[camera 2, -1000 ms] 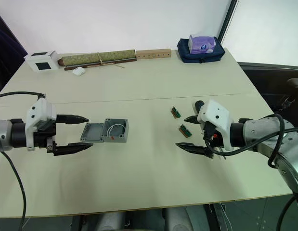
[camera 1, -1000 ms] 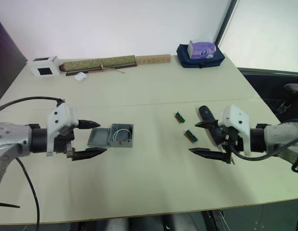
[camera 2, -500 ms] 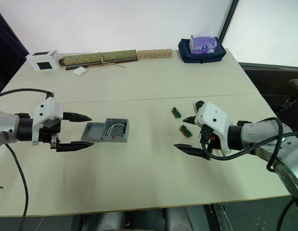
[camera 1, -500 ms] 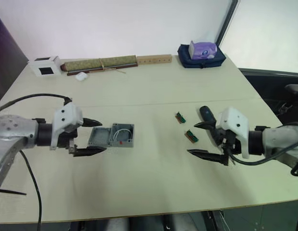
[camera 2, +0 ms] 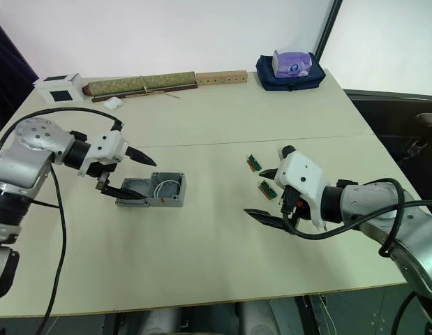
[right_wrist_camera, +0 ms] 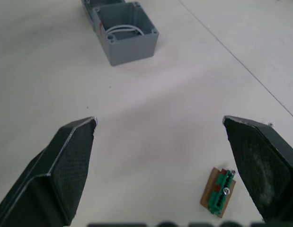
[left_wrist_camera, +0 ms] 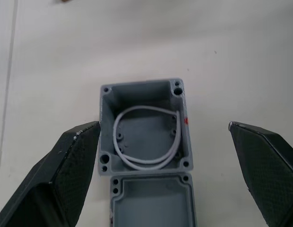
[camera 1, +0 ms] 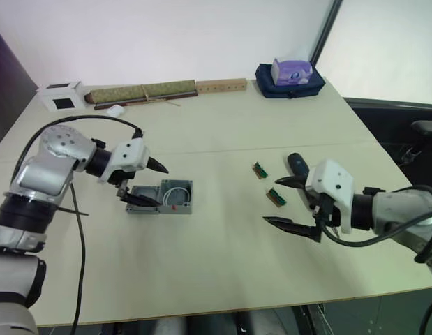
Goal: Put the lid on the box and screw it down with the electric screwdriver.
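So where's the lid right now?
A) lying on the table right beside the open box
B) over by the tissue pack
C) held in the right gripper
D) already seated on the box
A: the lid lies flat on the table against the open box, inner face up, with the open left gripper poised over both.

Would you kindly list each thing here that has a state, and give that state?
box: open, upright, white wire coiled inside
lid: off, lying beside the box, inner face up
electric screwdriver: lying on the table, not held
left gripper: open, over the lid
right gripper: open, holding nothing
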{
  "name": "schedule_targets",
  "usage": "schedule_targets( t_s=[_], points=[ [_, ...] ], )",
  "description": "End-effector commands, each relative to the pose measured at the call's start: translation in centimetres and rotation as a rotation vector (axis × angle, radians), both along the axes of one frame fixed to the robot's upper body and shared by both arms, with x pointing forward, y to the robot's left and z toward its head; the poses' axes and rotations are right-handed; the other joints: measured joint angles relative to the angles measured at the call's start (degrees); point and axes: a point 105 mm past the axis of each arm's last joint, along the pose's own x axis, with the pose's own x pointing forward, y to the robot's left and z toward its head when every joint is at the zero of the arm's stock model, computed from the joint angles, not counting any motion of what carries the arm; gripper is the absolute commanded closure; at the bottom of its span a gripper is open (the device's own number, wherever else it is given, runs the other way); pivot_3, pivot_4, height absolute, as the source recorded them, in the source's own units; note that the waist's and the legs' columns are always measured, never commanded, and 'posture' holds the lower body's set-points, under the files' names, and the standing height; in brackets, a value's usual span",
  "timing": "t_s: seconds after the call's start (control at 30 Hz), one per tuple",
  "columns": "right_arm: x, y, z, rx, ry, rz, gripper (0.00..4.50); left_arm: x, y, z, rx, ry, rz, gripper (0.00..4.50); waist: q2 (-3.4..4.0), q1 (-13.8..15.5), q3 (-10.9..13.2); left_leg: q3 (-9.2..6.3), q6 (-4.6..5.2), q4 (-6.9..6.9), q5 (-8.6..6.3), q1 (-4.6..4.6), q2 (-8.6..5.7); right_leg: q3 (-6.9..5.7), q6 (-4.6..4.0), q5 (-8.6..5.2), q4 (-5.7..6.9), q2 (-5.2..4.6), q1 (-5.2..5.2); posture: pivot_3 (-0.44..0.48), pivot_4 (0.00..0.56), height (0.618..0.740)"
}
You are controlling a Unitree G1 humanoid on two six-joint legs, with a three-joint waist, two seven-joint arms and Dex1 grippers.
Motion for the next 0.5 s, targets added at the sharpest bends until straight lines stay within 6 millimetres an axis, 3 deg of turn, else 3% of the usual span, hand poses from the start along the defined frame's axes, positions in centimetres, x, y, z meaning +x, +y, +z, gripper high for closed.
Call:
schedule_targets(
  t_s=[0.03, 0.5],
  points=[
    [-0.3, 0.9, 0.7, 0.005, -0.044, 0.027, 0.00, 0.8, 0.1, -1.0, 0.115, -0.034, -0.080, 0.08, 0.00, 0.1, 0.0, 0.00, 0.00, 0.02, 0.00, 0.00, 0.00, 0.00, 0.00, 0.00, 0.01, -0.01, 0.00, 0.000, 0.150, 0.740],
    [-0.6, 1.0, 0.7, 0.015, -0.059, -0.011, 0.00, 0.9, -3.5, -3.6, 0.122, 0.053, -0.231, 0.08, 0.00, 0.0, 0.0, -0.04, 0.00, 0.06, 0.00, -0.04, -0.01, 0.00, 0.01, 0.00, 0.05, -0.03, -0.01, 0.000, 0.150, 0.740]
  ],
)
